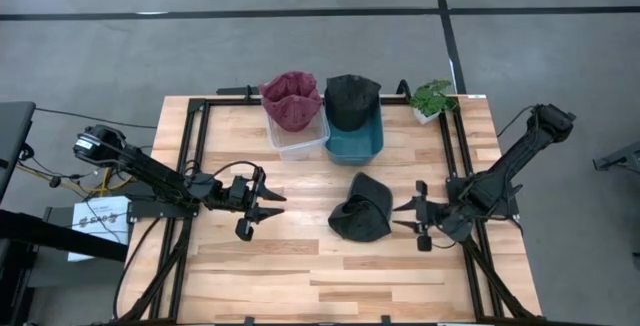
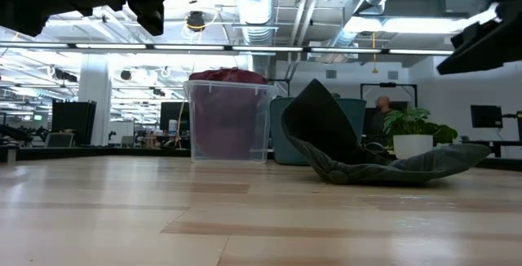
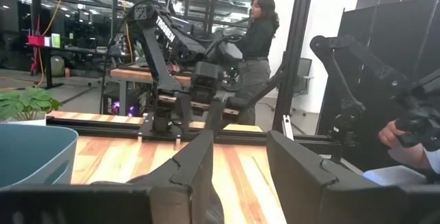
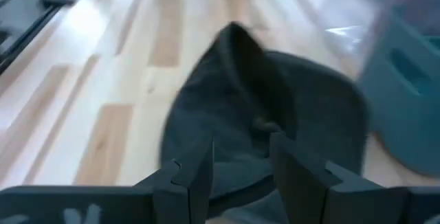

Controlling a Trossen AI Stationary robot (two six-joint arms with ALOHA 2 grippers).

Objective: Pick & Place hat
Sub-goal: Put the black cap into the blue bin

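Observation:
A crumpled dark grey hat lies on the wooden table, right of centre; in the low view the hat rests on its flattened underside with one flap standing up. My right gripper is open just to the hat's right, its fingers pointing at it; the right wrist view shows the hat straight ahead of the gripper. My left gripper is open and hovers left of centre, clear of the hat. In its wrist view the left gripper points across the table.
At the far edge stand a clear bin holding a maroon hat and a teal bin holding another dark hat. A potted plant sits at the far right corner. People show in the room beyond the table.

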